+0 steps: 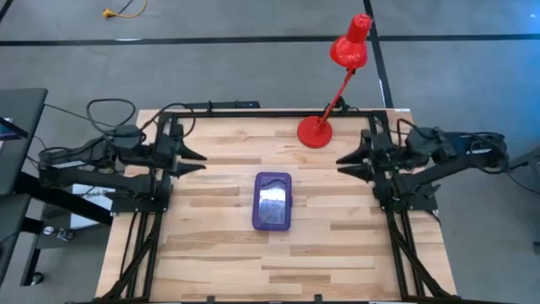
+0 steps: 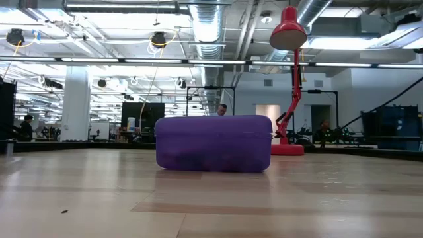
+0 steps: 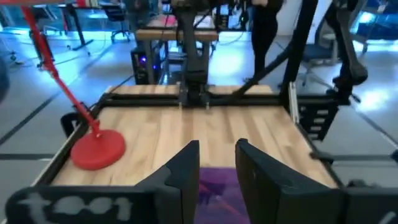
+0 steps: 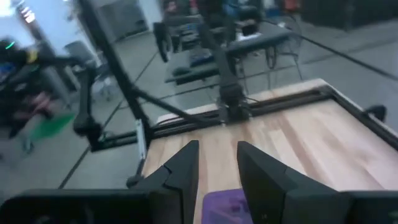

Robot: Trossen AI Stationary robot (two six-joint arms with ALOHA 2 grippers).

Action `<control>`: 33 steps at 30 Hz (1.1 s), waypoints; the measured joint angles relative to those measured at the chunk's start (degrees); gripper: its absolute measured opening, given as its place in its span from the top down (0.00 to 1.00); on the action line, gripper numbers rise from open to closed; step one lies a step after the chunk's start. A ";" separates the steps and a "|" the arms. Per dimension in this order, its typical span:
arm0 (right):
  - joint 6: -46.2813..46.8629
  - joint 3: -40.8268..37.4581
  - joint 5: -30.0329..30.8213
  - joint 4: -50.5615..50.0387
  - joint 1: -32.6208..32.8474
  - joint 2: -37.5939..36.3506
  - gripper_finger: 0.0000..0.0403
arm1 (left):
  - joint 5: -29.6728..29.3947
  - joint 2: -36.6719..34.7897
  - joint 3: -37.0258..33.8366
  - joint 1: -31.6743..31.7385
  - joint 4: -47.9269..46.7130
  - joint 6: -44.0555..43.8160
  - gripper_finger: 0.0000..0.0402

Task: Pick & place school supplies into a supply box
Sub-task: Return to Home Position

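Purple box (image 1: 272,201): shut, lid down, lying flat on the bare middle of the bench (image 1: 211,253); contents not readable through the tinted wall.
Red lamp (image 1: 316,131): base standing on the bench at one edge, apart from the box and closer to the right arm.
Long axis: running from the lamp edge toward the opposite edge, crosswise to the line joining the two tools.
Left tool (image 1: 201,162): at the left side of the bench, well apart from the box, fingers spread, gripping nothing, pointing inward.
Right tool (image 1: 342,162): mirrored at the right side, fingers likewise parted and empty, also well apart from the box.
Bearing: box inward from each tool and a little off toward the edge away from the lamp; showing between the fingers in both wrist views.
Nearer arm: neither clearly; box about midway between them.
Step, as judged: packing apparently finished, with only settling both arms at rest left; no reach toward the box called for.
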 joint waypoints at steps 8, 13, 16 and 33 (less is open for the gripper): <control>-6.80 -3.64 0.33 0.79 2.24 -1.56 0.74 | -2.00 -8.01 -3.60 0.09 -1.89 6.46 0.77; -8.06 -11.36 0.34 9.01 1.87 -5.11 0.74 | -1.81 -15.04 -11.42 0.07 3.93 8.74 0.77; -8.27 -17.27 0.08 14.62 1.93 -8.69 0.74 | -1.81 -19.44 -17.10 0.07 5.95 6.36 0.77; -6.69 -37.55 -1.31 26.05 -1.45 -25.62 0.74 | -3.82 -36.47 -32.43 0.18 7.54 3.31 0.77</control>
